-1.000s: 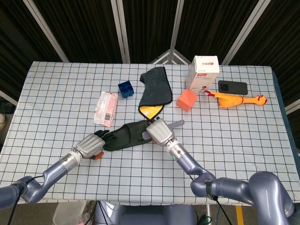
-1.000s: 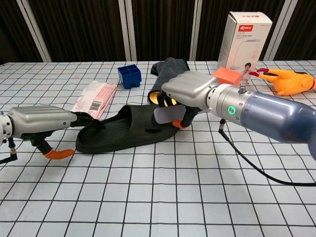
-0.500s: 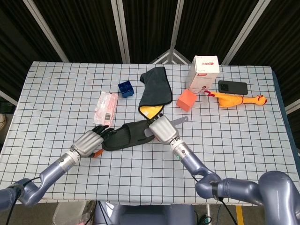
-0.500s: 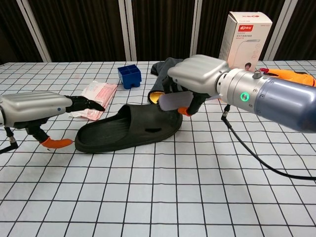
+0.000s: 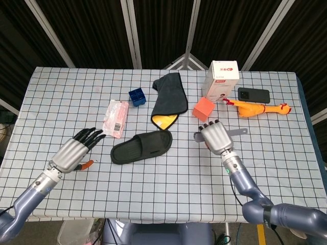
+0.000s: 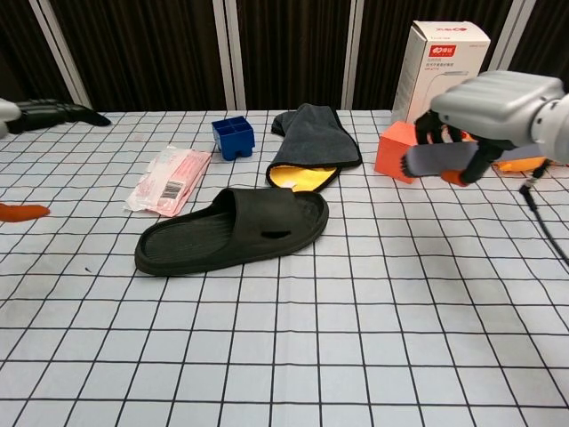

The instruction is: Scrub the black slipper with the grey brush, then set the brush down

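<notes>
The black slipper (image 5: 142, 147) (image 6: 233, 229) lies flat in the middle of the table, with neither hand touching it. My right hand (image 5: 215, 137) (image 6: 493, 100) hovers to the right of it and grips the grey brush (image 5: 236, 132) (image 6: 434, 160), whose handle sticks out to the right in the head view. My left hand (image 5: 76, 151) (image 6: 46, 112) is off to the left of the slipper, fingers spread and holding nothing. Only its dark fingers and an orange tip show at the chest view's left edge.
Behind the slipper lie a pink packet (image 5: 116, 117), a blue box (image 5: 137, 96) and a dark cloth with yellow lining (image 5: 167, 97). An orange cube (image 5: 203, 108), a white carton (image 5: 220, 79), a phone (image 5: 253, 95) and a rubber chicken (image 5: 261, 108) sit at the back right.
My right hand lifted the brush off the slipper and carried it to the right. My left hand let go of the slipper's heel end and drew back to the left, fingers spreading.
</notes>
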Robot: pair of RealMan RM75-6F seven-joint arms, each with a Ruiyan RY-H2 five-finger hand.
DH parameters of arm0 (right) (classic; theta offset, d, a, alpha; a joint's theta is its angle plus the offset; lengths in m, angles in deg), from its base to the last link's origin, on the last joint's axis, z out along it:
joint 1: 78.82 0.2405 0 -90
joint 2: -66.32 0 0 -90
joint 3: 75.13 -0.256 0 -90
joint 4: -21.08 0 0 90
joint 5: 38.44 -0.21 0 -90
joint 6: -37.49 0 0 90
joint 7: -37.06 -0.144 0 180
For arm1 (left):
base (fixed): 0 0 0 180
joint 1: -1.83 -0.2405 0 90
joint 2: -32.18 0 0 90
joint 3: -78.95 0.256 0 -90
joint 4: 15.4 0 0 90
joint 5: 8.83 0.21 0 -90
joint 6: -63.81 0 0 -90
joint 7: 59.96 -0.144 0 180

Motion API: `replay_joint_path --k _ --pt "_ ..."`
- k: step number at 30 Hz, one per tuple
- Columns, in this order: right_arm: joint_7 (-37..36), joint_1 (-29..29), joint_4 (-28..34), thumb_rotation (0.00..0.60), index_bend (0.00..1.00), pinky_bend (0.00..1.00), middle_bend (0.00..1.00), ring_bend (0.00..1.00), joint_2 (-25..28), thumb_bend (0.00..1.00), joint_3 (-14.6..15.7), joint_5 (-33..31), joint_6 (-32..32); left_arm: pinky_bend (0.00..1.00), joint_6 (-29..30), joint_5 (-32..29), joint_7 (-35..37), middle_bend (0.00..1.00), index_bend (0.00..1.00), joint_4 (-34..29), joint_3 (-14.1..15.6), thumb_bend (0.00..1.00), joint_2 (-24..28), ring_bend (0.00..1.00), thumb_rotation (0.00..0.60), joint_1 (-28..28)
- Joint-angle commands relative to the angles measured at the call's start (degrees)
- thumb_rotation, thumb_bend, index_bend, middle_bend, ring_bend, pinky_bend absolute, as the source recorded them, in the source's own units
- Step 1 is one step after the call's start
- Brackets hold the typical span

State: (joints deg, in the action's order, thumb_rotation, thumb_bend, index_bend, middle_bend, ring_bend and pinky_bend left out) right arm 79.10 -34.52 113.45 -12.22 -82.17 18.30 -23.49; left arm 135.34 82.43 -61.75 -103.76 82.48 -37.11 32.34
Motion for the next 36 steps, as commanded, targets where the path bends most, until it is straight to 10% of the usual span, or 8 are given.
replay_joint_path --k 1,13,26,36 --pt "0.7 -2.5 1.8 0.600 0.70 0.44 0.67 0.46 2.4 0.87 2.1 -3.2 -0.7 0.10 5.9 -2.0 -2.1 0.04 0.00 -2.8 0.5 0.29 3.3 0.02 0.600 -5.5" --pt "0.5 -9.2 6.3 0.600 0.70 0.44 0.67 0.46 5.2 0.87 9.0 -5.5 -3.0 0.10 20.0 -7.8 -3.7 0.02 0.00 -3.5 -0.8 0.22 2.3 0.02 0.600 -18.0" --pt "-0.6 -9.1 5.1 0.600 0.66 0.44 0.67 0.46 1.8 0.87 9.0 -3.8 -0.8 0.10 19.2 -5.8 -2.3 0.02 0.00 -2.1 -1.8 0.21 1.6 0.02 0.600 -18.9" --pt "-1.7 -9.1 4.6 0.600 0.26 0.43 0.38 0.37 1.2 0.87 8.6 -3.8 0.3 0.10 16.8 -5.4 -1.0 0.02 0.00 -1.3 -3.1 0.19 1.5 0.02 0.600 -18.5"
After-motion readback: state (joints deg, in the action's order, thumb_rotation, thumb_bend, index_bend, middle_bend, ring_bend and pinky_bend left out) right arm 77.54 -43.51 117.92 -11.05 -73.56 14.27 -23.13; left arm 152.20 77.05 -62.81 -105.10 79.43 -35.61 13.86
